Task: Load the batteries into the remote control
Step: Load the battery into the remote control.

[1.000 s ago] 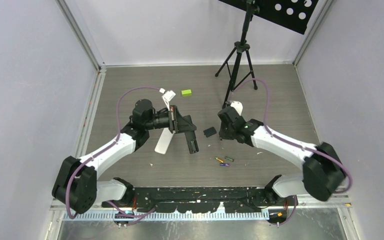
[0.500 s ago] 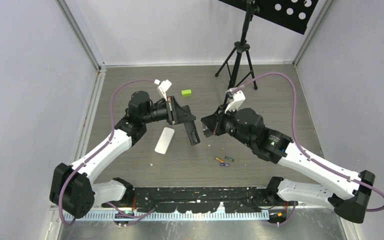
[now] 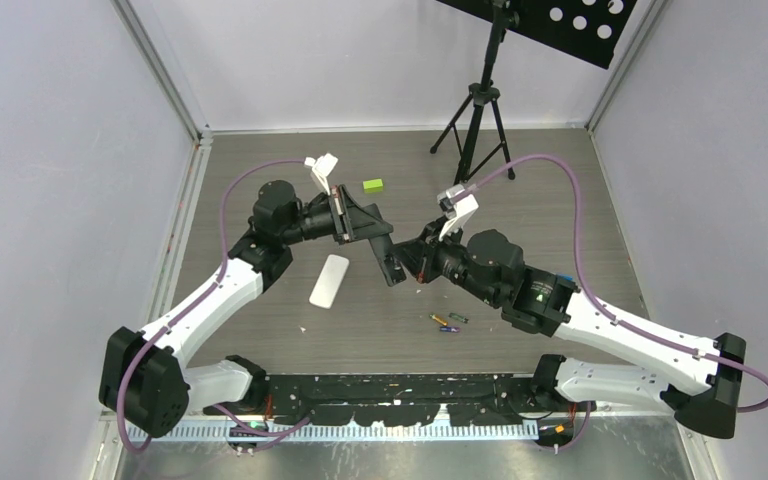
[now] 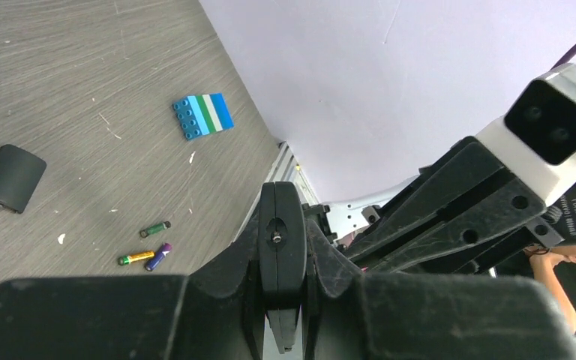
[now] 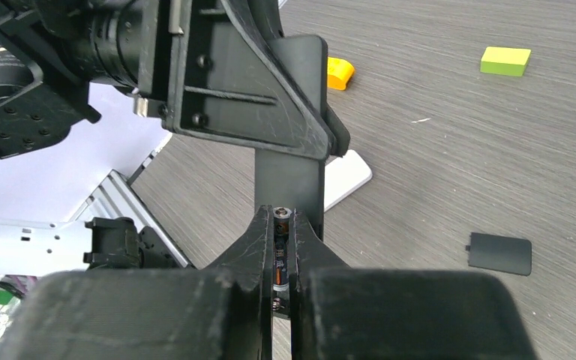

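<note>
remote [image 3: 389, 272] in left gripper [image 3: 378, 247] over the middle of the table [image 3: 550, 190], right gripper [image 3: 412, 264] with a battery [image 5: 281, 251] just right of it, slab [image 3: 329, 280] left, block [image 3: 373, 185] behind, three batteries [image 3: 448, 322] lying in front, tripod [image 3: 475, 110] back right.

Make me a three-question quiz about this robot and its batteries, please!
1. Where is the black battery cover? A) on the table B) inside a gripper C) on the tripod
2. How many batteries lie loose on the table? A) one B) three C) six
3. What is the right gripper doing? A) gaping open B) pinching a battery C) pinching a green block
Answers: 1 A, it lies flat on the wood. 2 B, yellowish, green and purple ones lie together. 3 B, a battery stands between its closed fingers.
</note>
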Robot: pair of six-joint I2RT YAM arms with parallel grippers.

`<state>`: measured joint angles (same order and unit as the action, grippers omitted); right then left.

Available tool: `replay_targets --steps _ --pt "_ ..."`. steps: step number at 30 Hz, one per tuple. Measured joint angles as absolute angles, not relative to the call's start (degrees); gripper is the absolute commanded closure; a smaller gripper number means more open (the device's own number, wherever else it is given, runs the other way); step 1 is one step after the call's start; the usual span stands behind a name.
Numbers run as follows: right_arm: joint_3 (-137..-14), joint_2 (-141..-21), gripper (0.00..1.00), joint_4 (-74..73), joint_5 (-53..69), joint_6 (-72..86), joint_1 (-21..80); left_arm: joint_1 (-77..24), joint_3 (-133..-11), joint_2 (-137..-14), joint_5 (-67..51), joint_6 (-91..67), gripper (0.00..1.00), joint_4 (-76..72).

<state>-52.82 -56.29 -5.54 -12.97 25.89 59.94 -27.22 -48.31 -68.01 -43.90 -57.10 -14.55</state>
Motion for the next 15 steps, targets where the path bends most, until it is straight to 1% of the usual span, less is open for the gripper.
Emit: replay_targets --steps 15 --pt "-50.7 -56.3 0.97 -2.7 -16.6 25.6 60.6 -26.9 -47.8 -68.0 -39.8 -65.2 1.0 -20.1"
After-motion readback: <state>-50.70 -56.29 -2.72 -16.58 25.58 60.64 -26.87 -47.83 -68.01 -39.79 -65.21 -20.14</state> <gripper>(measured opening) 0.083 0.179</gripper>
